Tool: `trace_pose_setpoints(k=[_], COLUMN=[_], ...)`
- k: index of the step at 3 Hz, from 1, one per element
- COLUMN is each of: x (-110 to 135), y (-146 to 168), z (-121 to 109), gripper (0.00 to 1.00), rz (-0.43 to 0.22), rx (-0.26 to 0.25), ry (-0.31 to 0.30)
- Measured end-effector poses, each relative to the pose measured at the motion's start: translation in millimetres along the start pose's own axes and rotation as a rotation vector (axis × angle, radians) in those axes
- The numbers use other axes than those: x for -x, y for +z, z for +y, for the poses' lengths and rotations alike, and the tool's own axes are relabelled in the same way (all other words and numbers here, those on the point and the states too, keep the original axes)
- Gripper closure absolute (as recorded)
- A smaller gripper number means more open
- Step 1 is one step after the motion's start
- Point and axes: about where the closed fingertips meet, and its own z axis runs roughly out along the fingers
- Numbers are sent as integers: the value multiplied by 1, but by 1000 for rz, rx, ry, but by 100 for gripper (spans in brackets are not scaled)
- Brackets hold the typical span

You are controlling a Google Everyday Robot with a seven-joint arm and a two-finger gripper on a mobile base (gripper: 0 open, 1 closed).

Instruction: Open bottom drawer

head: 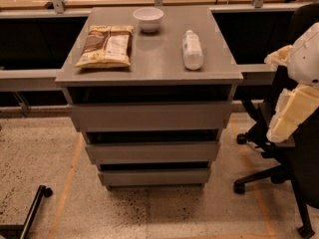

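A grey cabinet (149, 59) stands in the middle of the camera view with three handleless drawers stacked in its front. The bottom drawer (154, 177) is the lowest and narrowest flat grey panel, just above the floor. It sits pushed in, with a dark gap above it. The middle drawer (152, 152) and the top drawer (149, 116) are above it. My gripper (291, 116) shows as a cream and white arm end at the right edge. It is held in the air, to the right of the cabinet and apart from it, higher than the cabinet top.
On the cabinet top lie a snack bag (105, 46), a white bowl (148, 19) and a plastic bottle (192, 49) on its side. A black office chair (279, 158) stands to the right, behind my arm. A black wheeled leg (32, 210) is at the lower left. The floor is speckled.
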Motion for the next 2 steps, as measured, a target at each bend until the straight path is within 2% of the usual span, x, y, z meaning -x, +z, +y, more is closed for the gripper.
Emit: trace_pose_setpoints(k=[1, 2], x=[-3, -2], y=[2, 25], z=[4, 15], gripper=[0, 0], rz=[38, 15], rx=[20, 46], ry=[3, 17])
